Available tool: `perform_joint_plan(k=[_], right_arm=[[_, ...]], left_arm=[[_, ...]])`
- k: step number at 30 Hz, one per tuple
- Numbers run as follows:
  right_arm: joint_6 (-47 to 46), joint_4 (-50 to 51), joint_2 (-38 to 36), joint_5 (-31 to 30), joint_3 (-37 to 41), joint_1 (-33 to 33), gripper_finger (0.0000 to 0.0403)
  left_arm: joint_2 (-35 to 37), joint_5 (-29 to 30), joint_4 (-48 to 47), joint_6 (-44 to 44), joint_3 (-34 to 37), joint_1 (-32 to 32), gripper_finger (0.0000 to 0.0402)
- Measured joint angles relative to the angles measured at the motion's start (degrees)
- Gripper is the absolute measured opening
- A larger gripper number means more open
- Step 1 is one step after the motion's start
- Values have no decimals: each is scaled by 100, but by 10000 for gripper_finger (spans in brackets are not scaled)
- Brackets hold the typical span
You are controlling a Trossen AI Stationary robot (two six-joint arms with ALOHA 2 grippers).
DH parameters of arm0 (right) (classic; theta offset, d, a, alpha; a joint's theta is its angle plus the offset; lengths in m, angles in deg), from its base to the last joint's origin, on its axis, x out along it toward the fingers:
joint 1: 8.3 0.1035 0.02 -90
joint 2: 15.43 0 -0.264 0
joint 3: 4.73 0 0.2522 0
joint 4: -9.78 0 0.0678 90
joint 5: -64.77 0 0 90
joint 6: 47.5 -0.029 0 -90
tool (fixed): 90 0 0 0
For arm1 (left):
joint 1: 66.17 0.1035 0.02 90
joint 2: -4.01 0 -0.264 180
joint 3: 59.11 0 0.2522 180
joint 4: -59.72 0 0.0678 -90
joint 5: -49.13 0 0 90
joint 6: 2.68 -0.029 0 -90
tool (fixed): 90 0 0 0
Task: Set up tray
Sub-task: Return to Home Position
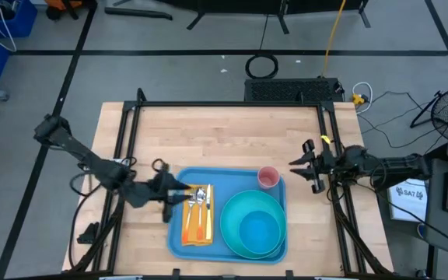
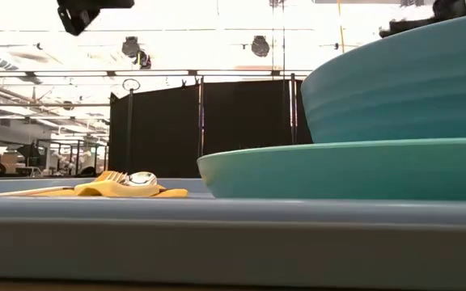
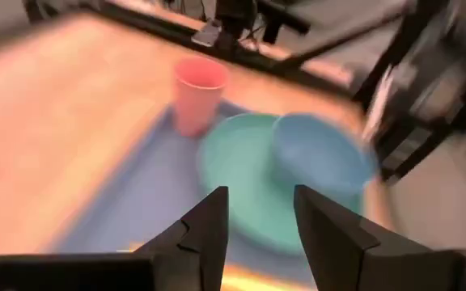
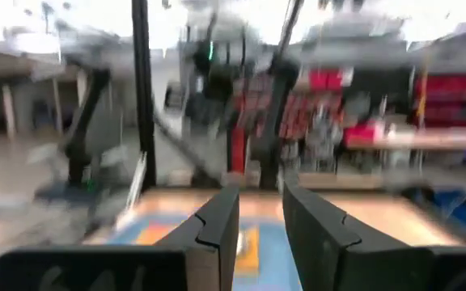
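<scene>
High view: the tray (image 1: 232,180) lies on the wooden table (image 1: 208,132) toward its front edge, about midway between the 2 arms. It carries a yellow-orange napkin (image 1: 187,232) with 3 pieces of cutlery (image 1: 201,206) at its left end, a turquoise plate (image 1: 236,225) with a blue bowl (image 1: 259,231) at its right, and a pink cup (image 1: 268,177) in the far right corner. The left gripper (image 1: 176,194) hangs at the tray's left rim beside the napkin. The right gripper (image 1: 302,166) sits just off the far right corner, near the side rail. Low view: the rim is low and smooth, and the plate and bowl fill the right side. Left wrist view: jaws moderately apart, nothing between them, aimed across the tray at the cup. Right wrist view: jaws narrowly apart and empty; the scene beyond is blurred. Judgement: the tray is stiff plastic, light alone but loaded now, and probably slippery. The best hold is a short-side rim, kept level, since the cup may tip and the cutlery may slide. There is open tabletop behind and to the left, little room at the front edge, and the frame rails bound both sides.
</scene>
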Motion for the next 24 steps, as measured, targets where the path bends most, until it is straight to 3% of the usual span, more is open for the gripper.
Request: perform_joint_plan(k=[2, 5, 8, 11, 17, 24], right_arm=[[11, 836, -226, 18, -197, 0, 89], [12, 1345, -636, -75, -414, 0, 89], [10, 1477, -803, -67, -572, 0, 89], [30, 1793, -788, -159, -892, 0, 89], [149, 2369, -803, -778, -1245, 0, 89], [113, 2407, -801, -840, -1203, 0, 89]], left_arm=[[300, 477, -570, -577, 0, -158, 145], [648, 1512, -1324, -685, 0, -339, 145], [984, 2228, -2114, -357, 166, -466, 145], [1484, 2681, -2257, -3, 697, -537, 145], [2741, 2717, -2242, 392, 1911, -537, 145], [4303, 2765, -1647, -385, 2879, -535, 145]])
